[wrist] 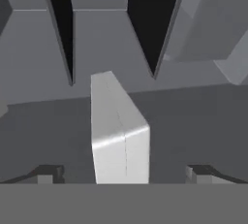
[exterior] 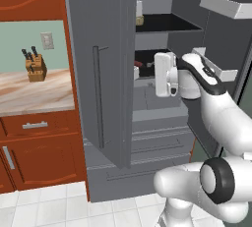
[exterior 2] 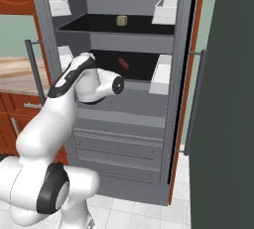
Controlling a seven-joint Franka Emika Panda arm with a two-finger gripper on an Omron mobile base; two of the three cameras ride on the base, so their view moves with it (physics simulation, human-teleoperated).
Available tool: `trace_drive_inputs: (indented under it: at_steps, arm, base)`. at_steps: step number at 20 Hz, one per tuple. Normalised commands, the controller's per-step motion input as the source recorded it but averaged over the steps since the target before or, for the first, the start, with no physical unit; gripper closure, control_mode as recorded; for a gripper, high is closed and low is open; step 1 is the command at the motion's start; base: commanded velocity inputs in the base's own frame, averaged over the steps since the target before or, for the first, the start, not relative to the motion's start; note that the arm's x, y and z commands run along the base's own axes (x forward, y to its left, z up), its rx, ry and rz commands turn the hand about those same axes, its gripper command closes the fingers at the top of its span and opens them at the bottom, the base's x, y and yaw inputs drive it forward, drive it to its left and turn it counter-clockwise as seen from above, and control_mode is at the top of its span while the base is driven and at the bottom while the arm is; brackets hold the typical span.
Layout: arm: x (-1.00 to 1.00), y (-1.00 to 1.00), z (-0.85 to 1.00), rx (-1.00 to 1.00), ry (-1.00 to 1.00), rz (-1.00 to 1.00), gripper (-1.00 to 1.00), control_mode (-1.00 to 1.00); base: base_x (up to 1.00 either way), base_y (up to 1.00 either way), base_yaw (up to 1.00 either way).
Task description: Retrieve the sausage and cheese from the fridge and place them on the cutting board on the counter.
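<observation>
Standing at the fridge (exterior 2: 119,119) with its doors swung open, dark shelves and pale door bins (exterior 2: 166,9) exposed. Worktop (exterior: 34,91) showing off to the left with a knife block (exterior: 35,66) on it; cutting board not identifiable from here. Reaching the white arm (exterior 2: 79,82) toward the inside of the left fridge door, hand just in front of the shelf edge. Holding nothing: gripper (wrist: 125,174) spread wide and released, fingertips (wrist: 48,173) apart at the bottom of the hand view, a pale grey door bin (wrist: 118,136) sitting between and beyond them, not touched as far as can be told. Sausage (exterior 2: 123,64) lying on the middle shelf, toward the back, apart from the hand. Cheese (exterior 2: 121,21) resting on the upper shelf, well above the arm, untouched. Judging progress: barely begun, fridge opened, neither food item picked. Remaining: grasping sausage, carrying to the board, returning for cheese, placing that too. Likely going for the sausage first, given arm height.
</observation>
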Motion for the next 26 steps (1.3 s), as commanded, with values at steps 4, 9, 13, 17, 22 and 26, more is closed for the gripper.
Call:
trace_drive_inputs:
  at_steps: [4,9,13,17,22,26]
  arm:
    - [0.54,0.19,-0.04,0.00,0.00,0.11,-1.00,-1.00]
    - [0.28,0.28,-0.08,-0.02,0.00,0.11,-1.00,-1.00]
    - [0.00,0.74,0.00,-0.06,-0.02,0.16,-1.00,-1.00]
    - [-0.33,0.93,0.00,-0.08,-0.08,0.16,-1.00,-1.00]
    - [-0.67,0.99,0.00,-0.09,-0.15,0.15,-1.00,-1.00]
    - [-0.20,1.00,-0.04,-0.09,-0.19,0.10,-1.00,-1.00]
  base:
    - [0.00,0.00,0.00]
    - [0.00,0.00,0.00]
    - [0.00,0.00,0.00]
    - [0.00,0.00,0.00]
    - [0.00,0.00,0.00]
    - [0.00,0.00,0.00]
